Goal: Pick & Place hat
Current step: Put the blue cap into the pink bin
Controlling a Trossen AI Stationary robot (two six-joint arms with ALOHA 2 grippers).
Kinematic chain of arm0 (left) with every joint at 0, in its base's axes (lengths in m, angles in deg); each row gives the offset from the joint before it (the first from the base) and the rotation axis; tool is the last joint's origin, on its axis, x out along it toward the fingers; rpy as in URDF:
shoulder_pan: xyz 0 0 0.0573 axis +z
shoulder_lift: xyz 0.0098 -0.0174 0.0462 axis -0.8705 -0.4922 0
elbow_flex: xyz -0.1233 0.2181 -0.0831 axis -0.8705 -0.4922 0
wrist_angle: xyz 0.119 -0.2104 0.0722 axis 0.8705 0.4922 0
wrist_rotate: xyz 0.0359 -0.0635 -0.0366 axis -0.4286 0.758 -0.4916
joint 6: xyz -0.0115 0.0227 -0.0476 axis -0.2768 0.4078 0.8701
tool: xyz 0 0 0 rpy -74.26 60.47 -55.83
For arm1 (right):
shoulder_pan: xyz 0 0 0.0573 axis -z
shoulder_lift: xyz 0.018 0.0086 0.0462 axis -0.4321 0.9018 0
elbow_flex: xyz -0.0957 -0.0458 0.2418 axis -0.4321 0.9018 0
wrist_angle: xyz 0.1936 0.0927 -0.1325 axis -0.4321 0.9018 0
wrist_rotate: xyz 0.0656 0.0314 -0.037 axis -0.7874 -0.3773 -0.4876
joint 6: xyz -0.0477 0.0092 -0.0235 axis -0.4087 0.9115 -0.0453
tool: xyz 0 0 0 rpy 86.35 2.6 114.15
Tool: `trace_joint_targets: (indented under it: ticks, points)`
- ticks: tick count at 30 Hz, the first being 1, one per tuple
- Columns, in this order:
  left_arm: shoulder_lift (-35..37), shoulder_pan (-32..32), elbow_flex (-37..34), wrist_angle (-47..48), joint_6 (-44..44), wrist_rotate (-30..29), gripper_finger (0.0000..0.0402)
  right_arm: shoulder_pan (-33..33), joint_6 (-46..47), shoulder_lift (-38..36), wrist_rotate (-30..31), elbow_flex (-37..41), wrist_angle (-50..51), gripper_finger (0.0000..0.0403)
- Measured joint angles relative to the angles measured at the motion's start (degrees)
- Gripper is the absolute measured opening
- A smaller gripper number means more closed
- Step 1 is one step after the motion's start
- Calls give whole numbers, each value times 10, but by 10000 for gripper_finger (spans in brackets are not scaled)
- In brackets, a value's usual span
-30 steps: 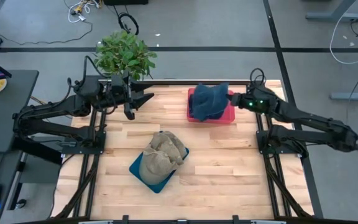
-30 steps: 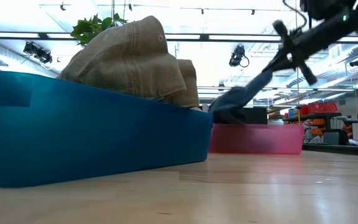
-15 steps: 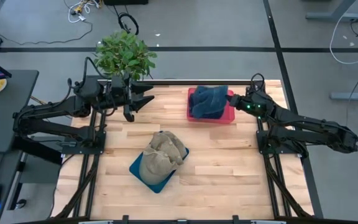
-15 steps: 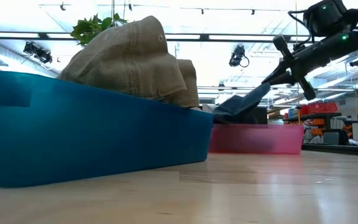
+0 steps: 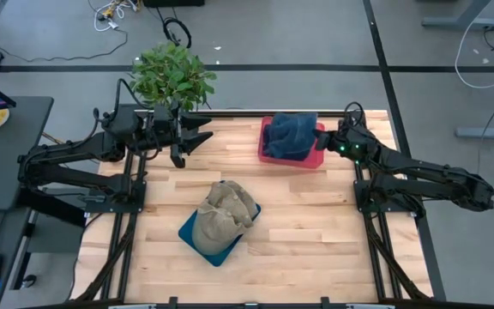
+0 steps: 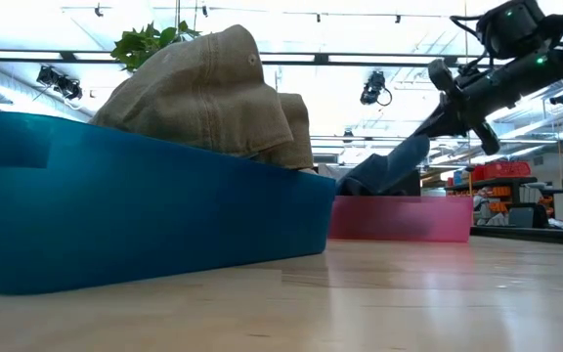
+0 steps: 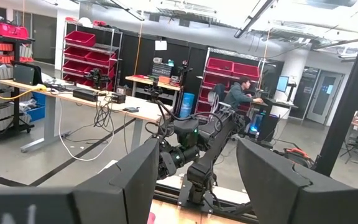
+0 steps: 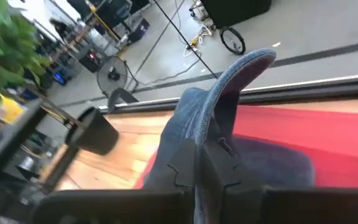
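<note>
A blue hat [image 5: 290,136] lies in the red bin [image 5: 317,160] at the table's far side, with my right gripper [image 5: 320,137] shut on its right edge. In the low view the hat [image 6: 391,166] slants down from that gripper [image 6: 428,127] into the bin [image 6: 409,219]. A tan hat [image 5: 227,209] sits crown-up in the blue bin [image 5: 197,237] at the table's middle. My left gripper [image 5: 200,136] hovers open at the far left, holding nothing. My right gripper pinches a raised fold of the blue hat [image 8: 209,127] between its two shut fingers [image 8: 182,171]. The fingers come from the table's right, slanting a little downward. The hat's held edge is lifted, and its lower part [image 6: 365,182] rests inside the red bin.
A potted plant [image 5: 171,75] stands at the far left edge, behind my left arm. Bare wood lies along the near edge [image 5: 316,249] and between the two bins. The blue bin [image 6: 145,210] fills the low view's left.
My right gripper has sunk toward the red bin and rolled a little, staying shut. The blue hat has come down with it: its stretched, lifted part has slackened and bunched over the bin.
</note>
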Motion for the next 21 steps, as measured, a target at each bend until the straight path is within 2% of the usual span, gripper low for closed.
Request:
trace_joint_targets:
  ticks: [9,21]
  points:
    - [0,0,0,0,0,0,220,0,-24,8,-14,0,54,8]
    - [0,0,0,0,3,0,220,6,145,76,-27,0,87,8]
